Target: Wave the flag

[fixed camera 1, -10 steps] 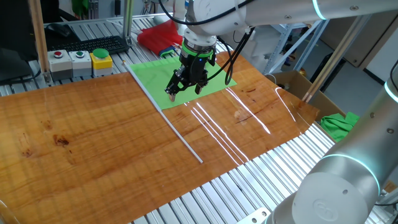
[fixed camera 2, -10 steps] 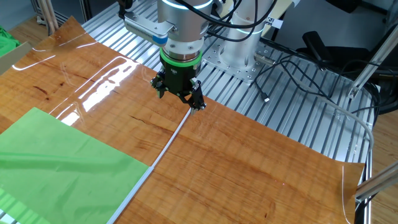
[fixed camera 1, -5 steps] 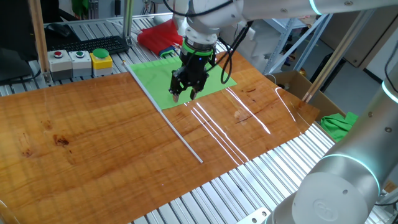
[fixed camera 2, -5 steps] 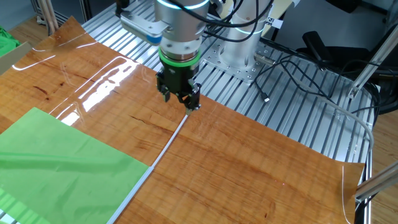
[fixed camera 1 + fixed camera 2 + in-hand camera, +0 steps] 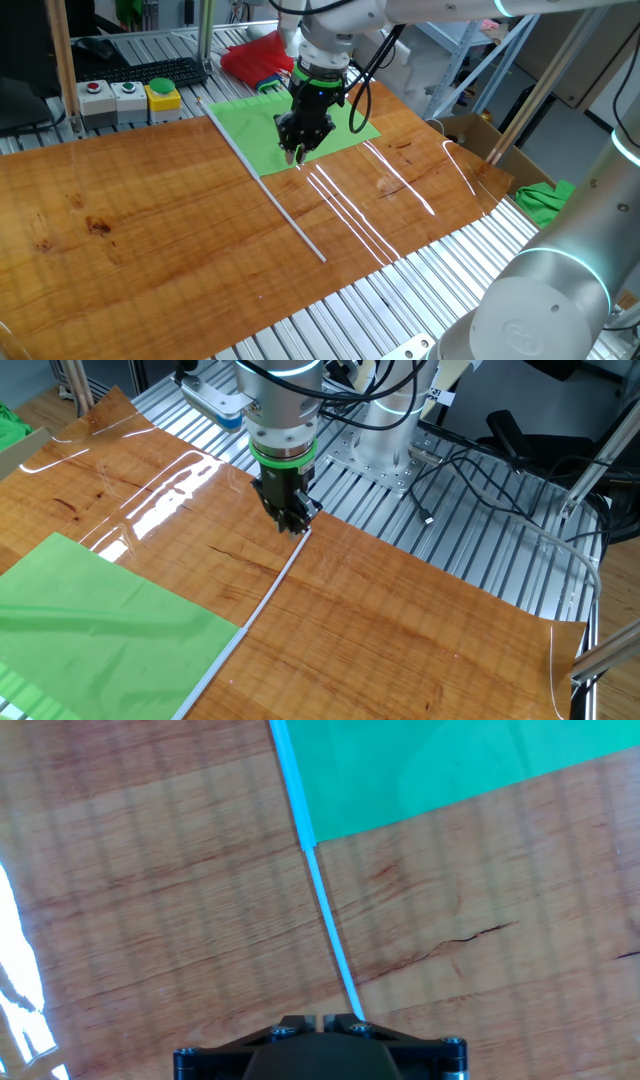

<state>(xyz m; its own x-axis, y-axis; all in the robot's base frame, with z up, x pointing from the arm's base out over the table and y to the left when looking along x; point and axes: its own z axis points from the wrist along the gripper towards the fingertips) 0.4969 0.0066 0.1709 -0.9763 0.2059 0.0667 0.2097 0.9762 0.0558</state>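
The flag lies flat on the wooden table: a bright green sheet fixed to a long pale grey rod. It also shows in the other fixed view, sheet and rod, and in the hand view, sheet and rod. My gripper hangs above the rod's bare end, apart from it. In the hand view the jaws stand together with only a thin slit, holding nothing; the rod runs just right of them.
A red cloth bundle lies behind the sheet. A button box and keyboard stand at the back left. A bunched green cloth and a cardboard box are off the table's right edge. Cables trail near the arm base.
The gripper has turned about its axis and its fingers, spread a second ago, now stand together. It has shifted slightly along the table. The flag has not moved.
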